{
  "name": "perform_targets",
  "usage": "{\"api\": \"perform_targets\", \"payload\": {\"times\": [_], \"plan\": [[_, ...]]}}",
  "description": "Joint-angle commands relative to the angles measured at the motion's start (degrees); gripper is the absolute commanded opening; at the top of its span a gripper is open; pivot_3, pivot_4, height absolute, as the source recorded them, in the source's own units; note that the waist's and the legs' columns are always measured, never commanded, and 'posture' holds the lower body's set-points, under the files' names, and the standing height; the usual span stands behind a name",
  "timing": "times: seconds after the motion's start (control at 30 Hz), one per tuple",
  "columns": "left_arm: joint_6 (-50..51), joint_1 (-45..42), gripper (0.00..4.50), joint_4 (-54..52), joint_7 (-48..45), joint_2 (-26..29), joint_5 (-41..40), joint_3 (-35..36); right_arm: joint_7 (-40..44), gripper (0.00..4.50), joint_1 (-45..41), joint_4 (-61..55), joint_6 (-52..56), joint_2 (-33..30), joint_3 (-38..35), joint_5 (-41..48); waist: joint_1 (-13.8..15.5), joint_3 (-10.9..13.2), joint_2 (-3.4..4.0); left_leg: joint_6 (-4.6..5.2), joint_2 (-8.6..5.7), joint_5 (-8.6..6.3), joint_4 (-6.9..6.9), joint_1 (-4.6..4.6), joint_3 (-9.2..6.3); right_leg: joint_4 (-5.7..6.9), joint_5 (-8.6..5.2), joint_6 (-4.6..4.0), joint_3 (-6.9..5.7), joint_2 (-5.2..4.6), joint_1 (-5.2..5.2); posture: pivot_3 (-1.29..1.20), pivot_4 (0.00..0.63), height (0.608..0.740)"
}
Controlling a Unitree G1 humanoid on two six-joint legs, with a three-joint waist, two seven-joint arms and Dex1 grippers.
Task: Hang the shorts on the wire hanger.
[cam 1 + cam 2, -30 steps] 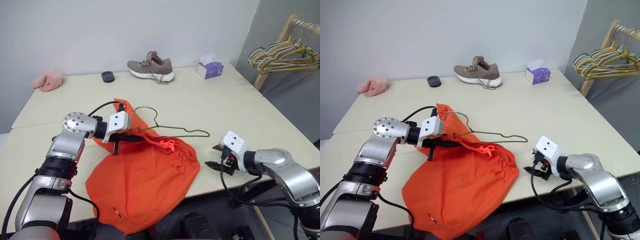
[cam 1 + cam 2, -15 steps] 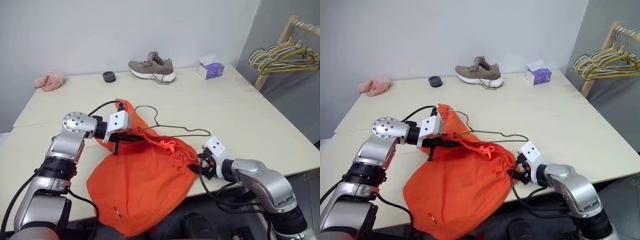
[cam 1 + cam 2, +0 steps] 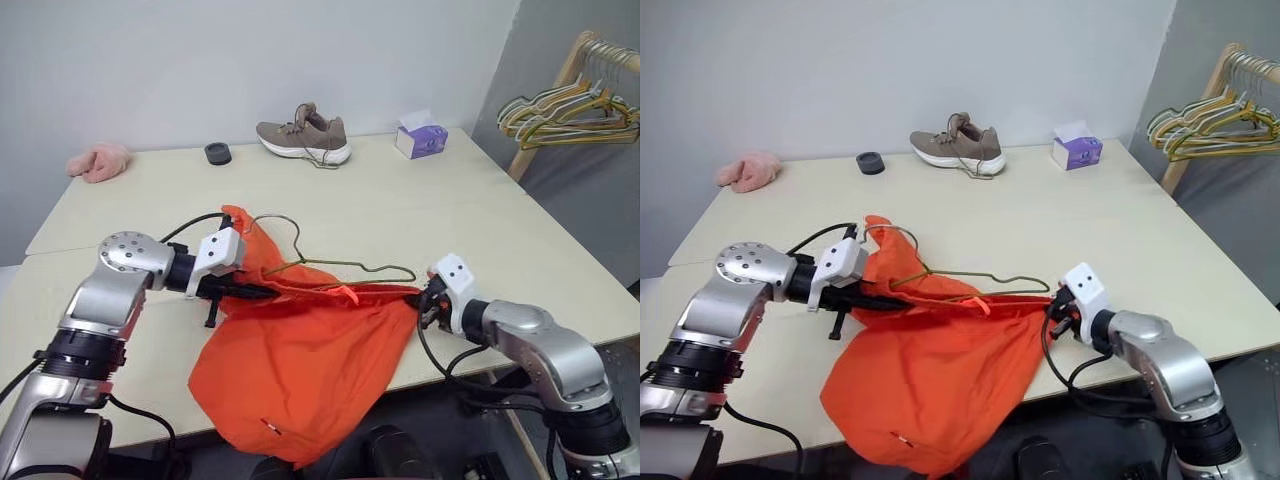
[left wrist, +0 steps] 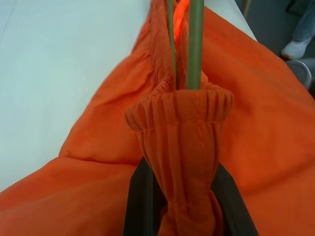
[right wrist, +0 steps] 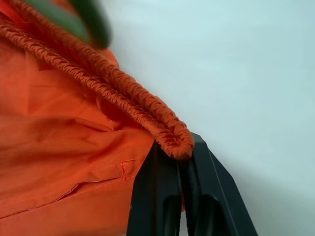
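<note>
- We saw the shorts (image 3: 300, 370) stretched between both arms near the front edge of the table (image 3: 400, 205), the waistband pulled taut and the legs spilling over the table's edge.
- The left gripper (image 3: 262, 292) had its fingers clamped on one end of the gathered waistband; in the left wrist view the bunched elastic sat pinched between the two black fingers (image 4: 138, 206).
- The right gripper (image 3: 424, 303) had its fingers pressed together on the opposite end of the waistband, the elastic hem caught between them in the right wrist view.
- The wire hanger (image 3: 340, 263) lay along the top of the waistband, its hook curving up near the left gripper and its wire running into the fabric there.
- We noted a shoe (image 3: 303, 134), a tissue box (image 3: 420, 138), a small black object (image 3: 216, 153) and a pink cloth (image 3: 97, 161) along the far side of the table.
- A bunch of hangers (image 3: 570, 110) hung on a wooden rack to the right.
</note>
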Motion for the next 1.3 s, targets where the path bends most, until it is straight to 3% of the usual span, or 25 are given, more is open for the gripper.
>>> {"api": "perform_targets", "payload": {"times": [0.03, 0.73, 0.9, 1.3], "plan": [[-1.20, -0.34, 0.00, 0.61, -0.61, 2.82, 1.30, 1.12, -0.11, 0.02, -0.67, -0.12, -0.81, -2.50, -3.46, -0.39, 0.02, 0.00, 0.00, 0.00, 0.00, 0.00, 0.00, 0.00, 0.00, 0.00, 0.00, 0.00, 0.00, 0.00, 0.00, -0.21, 0.032, 0.740], [-12.86, -3.62, 0.00, 13.22, 5.15, 2.46, 12.54, -2.68, 1.99, 0.02, -3.52, -7.21, -7.48, -13.07, 3.58, -5.13, -0.02, 0.01, 0.00, 0.01, 0.02, -0.01, -0.01, -0.02, 0.09, -0.13, -0.01, 0.03, 0.05, -0.04, -0.02, -0.24, 0.043, 0.740], [-13.80, -5.19, 0.00, 11.07, 9.76, -0.26, 14.99, -4.40, 3.46, 0.02, -8.69, -8.40, -7.69, -15.56, 7.45, -6.70, -0.04, 0.02, 0.02, 0.02, 0.01, -0.01, -0.01, -0.02, 0.13, -0.16, -0.01, 0.03, 0.04, -0.10, -0.02, -0.25, 0.043, 0.740], [-11.82, -6.29, 0.00, 4.34, 16.07, -5.30, 21.64, -8.40, 7.57, 0.02, -21.80, -9.23, -9.84, -12.60, 21.03, -14.28, -0.31, 0.03, 0.04, 0.02, 0.03, -0.01, -0.02, -0.04, 0.11, -0.18, -0.01, 0.03, 0.04, -0.13, -0.04, -0.26, 0.042, 0.740]]}}
